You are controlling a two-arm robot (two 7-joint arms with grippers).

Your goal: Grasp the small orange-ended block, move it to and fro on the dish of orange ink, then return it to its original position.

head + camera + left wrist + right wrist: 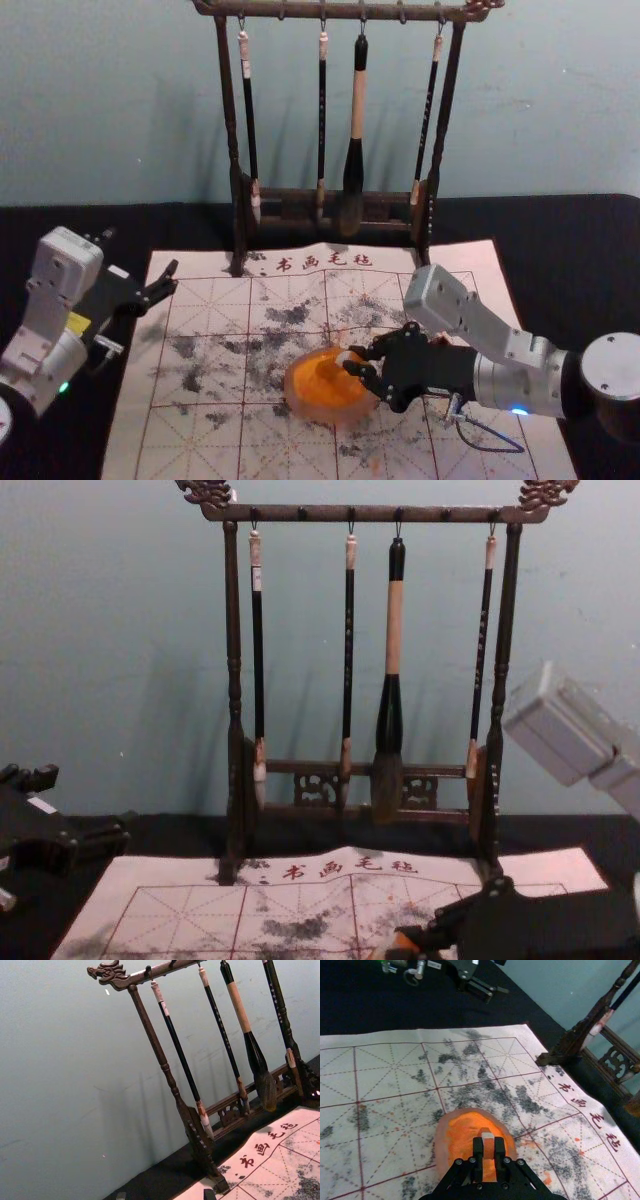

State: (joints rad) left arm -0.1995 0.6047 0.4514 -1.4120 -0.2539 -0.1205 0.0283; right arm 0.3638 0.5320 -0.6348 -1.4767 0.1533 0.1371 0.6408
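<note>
One small block [488, 1146], orange with a pale band near its top, stood upright over the dish [294, 402] of orange ink [322, 385]. The right gripper [353, 364] had it pinched between its fingertips, the gap closed down to the block's width. Whether the block's lower end touched the ink could not be told.

The dish sat on a pale felt mat [190, 442] ruled with red lines into squares with dashed guides. Beyond the dish, along the mat's far edge, ran dark red printed characters [350, 865] reading 书画毛毡. Dark grey smudges [482, 1077] lay around the dish, and a few orange spots [547, 1180] marked the felt near it.

To the left of the dish and farther back, the left gripper [141, 253] hung near the mat's left edge, its pincer spread wide with nothing in it.

Behind the dish rose a dark carved rack [233, 630] with four hanging brushes [394, 630]. The leftmost had a small white label [257, 578]; two other slim ones bore tiny characters down their shafts, too small to read. The thick one had a light wooden band.
</note>
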